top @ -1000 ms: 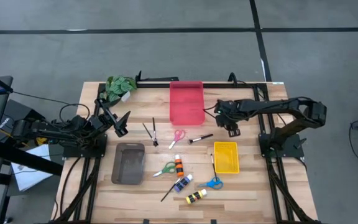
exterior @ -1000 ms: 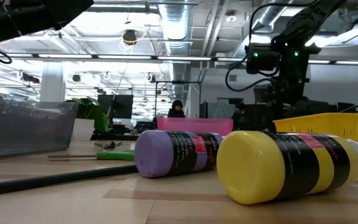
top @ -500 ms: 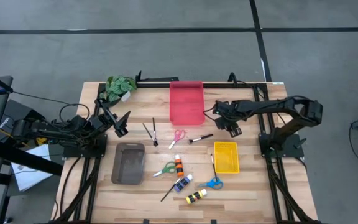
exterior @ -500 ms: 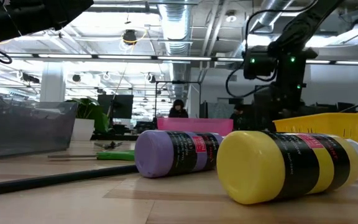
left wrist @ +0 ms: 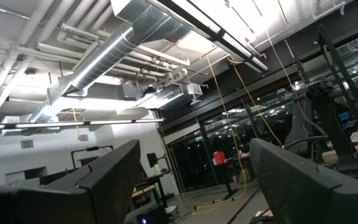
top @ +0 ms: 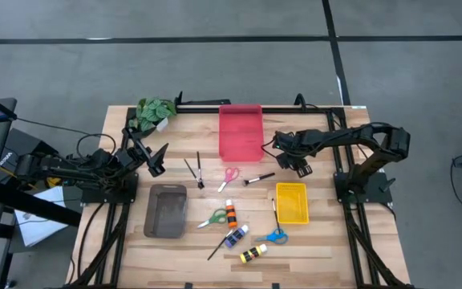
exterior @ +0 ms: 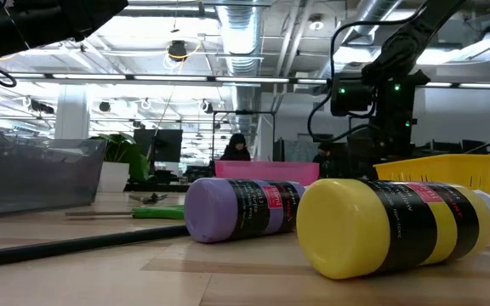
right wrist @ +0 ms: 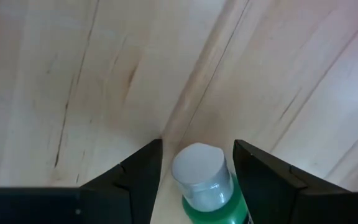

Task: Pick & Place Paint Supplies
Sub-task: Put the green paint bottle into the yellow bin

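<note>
Your right gripper (right wrist: 194,180) has a green paint bottle (right wrist: 209,186) between its fingers, white cap pointing out ahead, the two dark fingers standing either side of the neck. The jaws are part closed around it, but not yet gripping. Below the cap there's only bare desk (right wrist: 73,74) planking.

From overhead, that right gripper (top: 298,164) hangs just beside the red tray (top: 241,132) and just up from the yellow tray (top: 291,202), with the arm reaching in low from its base at the right edge, elbow raised behind it. So you're in the pick-up step: bottle on the desk, not yet gripped. Next you need to close the jaws on the bottle and lift it; which tray it's meant for, I can't tell.

Your left gripper (top: 157,157) waits with its jaws wide and nothing in them, raised near the potted plant (top: 156,111), its camera looking off into the room.

Plenty left on the desk: the pink scissors (top: 228,177), a brush (top: 258,178), the green scissors (top: 213,217), the orange bottle (top: 230,213), the blue bottle (top: 236,236), the yellow bottle (top: 253,254) and the blue scissors (top: 273,236).
</note>
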Robot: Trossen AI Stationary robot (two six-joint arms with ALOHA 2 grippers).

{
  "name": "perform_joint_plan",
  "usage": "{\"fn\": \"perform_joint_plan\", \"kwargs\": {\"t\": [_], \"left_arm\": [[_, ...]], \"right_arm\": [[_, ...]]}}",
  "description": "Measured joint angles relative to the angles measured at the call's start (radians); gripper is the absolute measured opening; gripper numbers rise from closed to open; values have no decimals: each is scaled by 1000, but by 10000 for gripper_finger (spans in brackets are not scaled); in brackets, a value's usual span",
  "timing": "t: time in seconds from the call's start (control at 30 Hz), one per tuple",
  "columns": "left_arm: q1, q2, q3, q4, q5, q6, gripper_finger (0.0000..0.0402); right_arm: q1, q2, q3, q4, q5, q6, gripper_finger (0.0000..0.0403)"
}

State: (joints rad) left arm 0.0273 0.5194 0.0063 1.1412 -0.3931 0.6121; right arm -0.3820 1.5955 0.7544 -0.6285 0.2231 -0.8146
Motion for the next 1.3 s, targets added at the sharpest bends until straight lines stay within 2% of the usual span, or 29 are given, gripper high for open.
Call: {"fn": "perform_joint_plan", "kwargs": {"t": [0.43,0.73,0.83,1.3], "left_arm": [[0,0,0,0,1,-11,298],[0,0,0,0,2,-11,298],[0,0,0,0,2,-11,298],[0,0,0,0,2,-15,298]], "right_arm": [[-43,2,-1,2,-9,-41,192],[-47,11,36,10,21,-61,132],[-50,12,38,19,43,-76,125],[-66,8,40,80,14,-79,200]]}}
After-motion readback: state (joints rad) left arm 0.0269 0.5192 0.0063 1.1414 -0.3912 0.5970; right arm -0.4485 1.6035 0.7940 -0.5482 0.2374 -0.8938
